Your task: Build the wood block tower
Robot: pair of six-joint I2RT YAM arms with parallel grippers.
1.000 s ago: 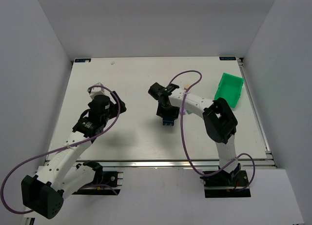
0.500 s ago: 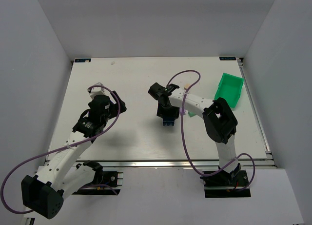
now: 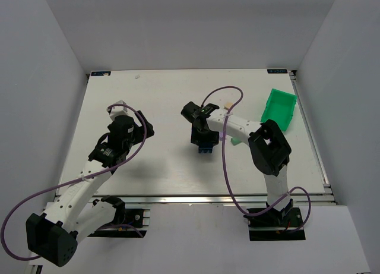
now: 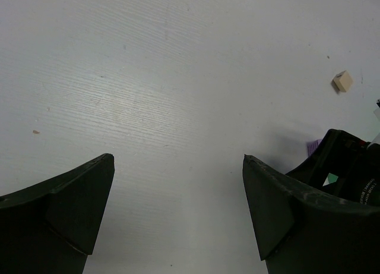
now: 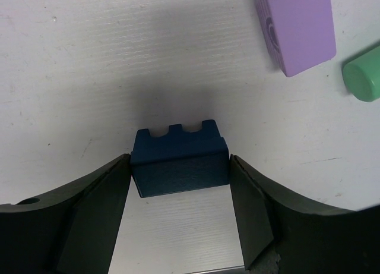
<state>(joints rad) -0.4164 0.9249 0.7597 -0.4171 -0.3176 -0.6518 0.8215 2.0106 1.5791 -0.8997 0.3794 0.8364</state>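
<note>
- Your left gripper [image 4: 178,162] stood released, jaws wide, above the table [image 4: 178,60].
- Your right gripper [image 5: 179,162] flanked the dark blue block [image 5: 178,150]; you could not tell grasped from released.

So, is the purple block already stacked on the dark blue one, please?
No, the purple block lies flat on the table, apart from the dark blue block.

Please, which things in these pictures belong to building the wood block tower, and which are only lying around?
For the job:
- dark blue notched wooden block
- lilac purple rectangular wooden block
- mint green wooden cylinder
- small cream wooden cube

Only lying about:
- bright green plastic bin
</note>
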